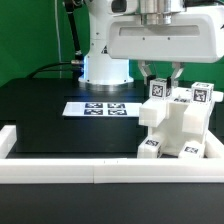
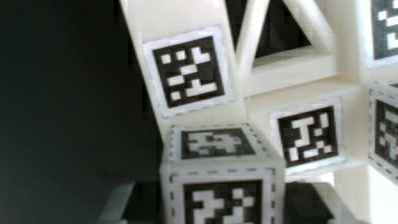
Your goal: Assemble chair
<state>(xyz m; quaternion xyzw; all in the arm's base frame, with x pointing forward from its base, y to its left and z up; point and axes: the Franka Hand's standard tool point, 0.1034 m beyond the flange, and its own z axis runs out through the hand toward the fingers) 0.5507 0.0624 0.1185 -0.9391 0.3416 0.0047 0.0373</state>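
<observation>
Nearest the exterior camera ran a long low white border rail (image 1: 60,172), fencing the front edge of the black surface (image 1: 40,120). Just behind it, toward the exterior view's right, stood the chunky matte white plastic chair assembly (image 1: 175,125), its blocky pieces bearing small black-and-white square tags. A flat white marker board (image 1: 100,108) lay farther back, near the arm's base and well apart from the assembly.

The hand (image 1: 165,78) was positioned directly over the top of the chair, its dark fingers (image 1: 150,73) closed narrowly on a tagged upright post of that assembly. The wrist view showed tagged white faces filling the frame at close quarters, with a slatted frame part behind them.

Assessment: the step in hand appeared to be seating or tightening a post into the chair. Whether the joint was fully home could not be determined. The next move would call for confirming seating before releasing, then a straight withdrawal upward to avoid disturbing the stacked pieces.
</observation>
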